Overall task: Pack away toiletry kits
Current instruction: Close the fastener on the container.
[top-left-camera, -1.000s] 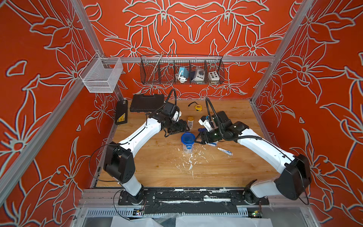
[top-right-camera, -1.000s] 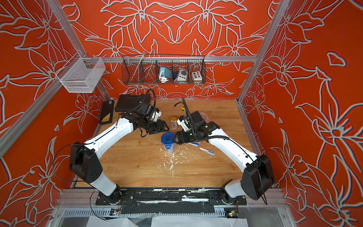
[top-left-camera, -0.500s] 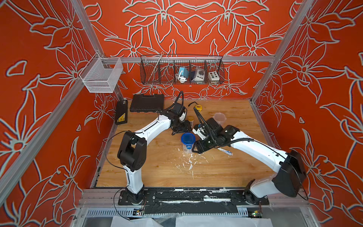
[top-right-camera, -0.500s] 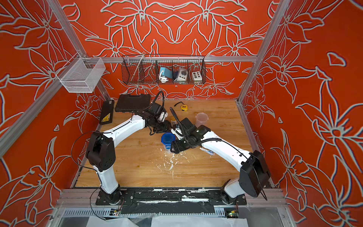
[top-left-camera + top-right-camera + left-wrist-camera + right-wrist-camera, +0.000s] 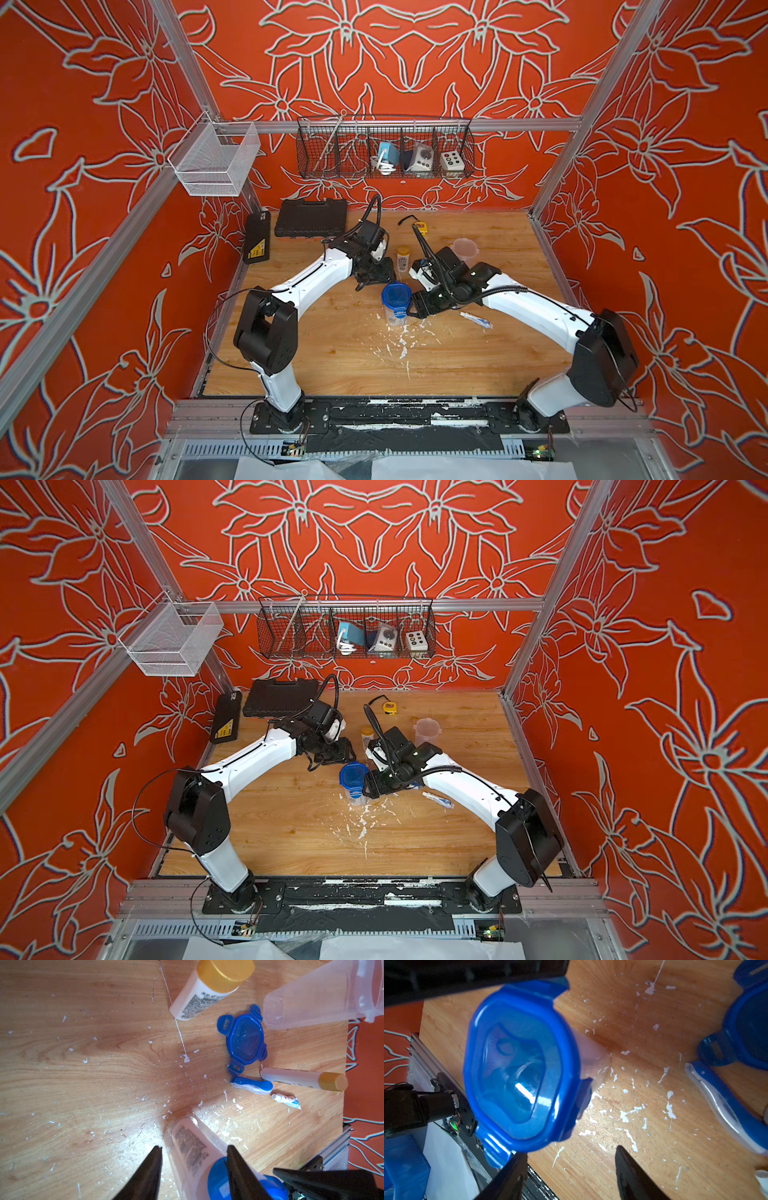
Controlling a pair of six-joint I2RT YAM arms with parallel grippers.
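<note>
Lidded tub [image 5: 396,296] upright, bottles standing

Walls [image 5: 415,62] are loud orange-red all over with a pale grey outline flower pattern. Table [image 5: 332,353] is light wood grain, speckled with white flecks. Closed tub [image 5: 397,296] is clear with a bright blue lid, the loose lid [image 5: 245,1040] is the same blue, and the open tub [image 5: 465,248] is frosted clear. Bottles [image 5: 207,991] are white with small grey print and mustard-yellow caps. Toothbrush [image 5: 252,1084] is blue and white, and the little tube [image 5: 287,1101] is white with blue and red print. Arms [image 5: 311,282] are white with black joints. Tool cases [image 5: 311,217] are black, one with a yellow label. Tape measure [image 5: 420,227] is yellow. White wire basket [image 5: 212,166], black wire basket [image 5: 386,147]
</note>
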